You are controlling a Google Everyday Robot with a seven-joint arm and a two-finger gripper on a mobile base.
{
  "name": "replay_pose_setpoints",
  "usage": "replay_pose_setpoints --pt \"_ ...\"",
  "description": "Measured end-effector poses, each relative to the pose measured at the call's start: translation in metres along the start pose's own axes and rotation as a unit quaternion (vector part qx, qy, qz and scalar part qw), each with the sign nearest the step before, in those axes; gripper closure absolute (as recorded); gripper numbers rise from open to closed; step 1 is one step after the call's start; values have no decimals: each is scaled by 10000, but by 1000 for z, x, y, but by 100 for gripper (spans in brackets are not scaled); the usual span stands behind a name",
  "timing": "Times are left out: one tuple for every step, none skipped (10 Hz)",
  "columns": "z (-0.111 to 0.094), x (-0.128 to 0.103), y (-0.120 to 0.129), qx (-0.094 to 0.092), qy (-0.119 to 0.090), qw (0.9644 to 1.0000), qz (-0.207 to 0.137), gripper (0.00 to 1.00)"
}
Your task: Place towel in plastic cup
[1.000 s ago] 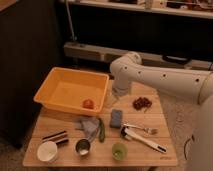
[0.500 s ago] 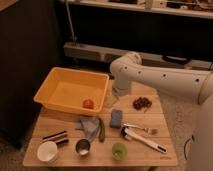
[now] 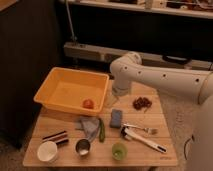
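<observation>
A Google Everyday Robot's white arm (image 3: 150, 76) bends down over the back edge of a wooden counter (image 3: 150, 156). Its gripper (image 3: 115, 96) hangs well above the counter beside the right wall of a yellow bin (image 3: 67, 106). How far it is open cannot be told from this angle, nor whether it holds anything, though it clearly does not have the towel.

The grey towel (image 3: 88, 125) lies crumpled near the middle of the counter, towards the front edge and apart from the gripper. A long green vegetable (image 3: 101, 130) lies against its right side, and a blue sponge (image 3: 116, 118) rests just beyond that. Three cups line the front edge: a white cup (image 3: 48, 151) towards the front-left corner, a metal cup (image 3: 82, 147), and a green cup (image 3: 119, 150) nearer the middle.

The risks lie in that crowding:
- A grasp landing too far right could pinch the vegetable along with the cloth, or drag it forward into the cups.
- The light cups stand close to the front edge, so trailing fabric could tip one or push it off.
- Only one cup is likely plastic, probably the green one, so a drop could go into the wrong cup.
- Loose cloth could also drape over the rim instead of settling inside.
</observation>
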Motion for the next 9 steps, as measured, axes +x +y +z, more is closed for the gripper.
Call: replay_pose_setpoints --pt "0 0 0 0 -2 10000 -1 20" --pt "-2 0 1 -2 -30 10000 -25 20" --pt "-4 -1 5 -10 -101 9999 -95 20" --pt "-9 0 17 -30 -245 9995 -211 20" --pt "-13 2 30 -37 -367 9988 -311 20" --pt "-16 6 45 -60 -462 9982 -376 20" --pt "-19 12 66 -93 -571 9973 -460 20" --pt "-21 19 93 -139 -678 9960 -559 20" --pt "-21 21 110 -174 -714 9954 -616 20"
